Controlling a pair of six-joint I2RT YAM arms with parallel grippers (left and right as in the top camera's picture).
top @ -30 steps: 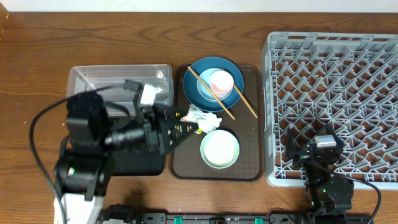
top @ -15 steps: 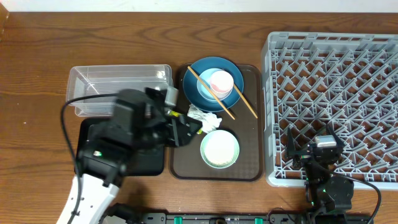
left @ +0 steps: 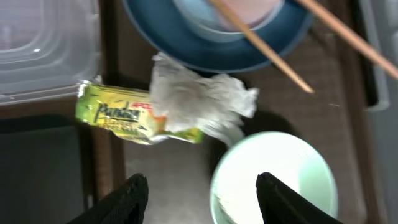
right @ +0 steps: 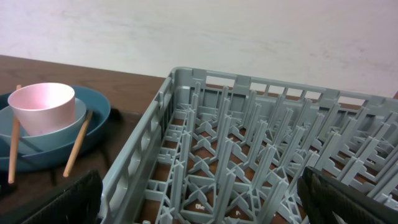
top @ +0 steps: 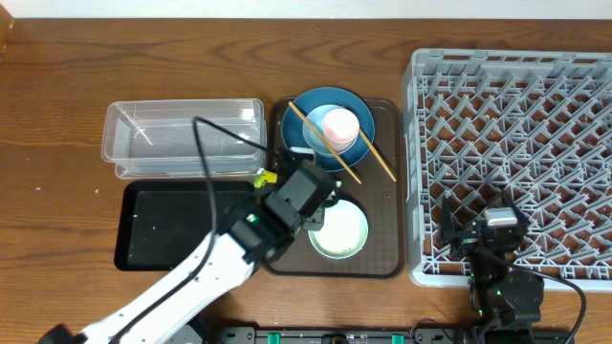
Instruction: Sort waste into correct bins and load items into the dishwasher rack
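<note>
Wrapper (left: pixel 121 115) axis side-to-side, end under tissue (left: pixel 199 99), L pincer (left: pixel 202 194) half-open, empty, R pincer (right: pixel 205 202) wide

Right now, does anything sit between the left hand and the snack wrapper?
Partly. The crumpled tissue lies over one end of the wrapper, and the rest of the wrapper is bare. The left hand hovers open, with nothing else visible between them.

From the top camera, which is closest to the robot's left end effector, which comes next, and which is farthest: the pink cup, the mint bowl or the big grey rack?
Starting from the left end effector:
1. The mint bowl, right beside it, on its right.
2. The pink cup, farther back, on the blue plate.
3. The grey rack, far off on the right side.
</note>
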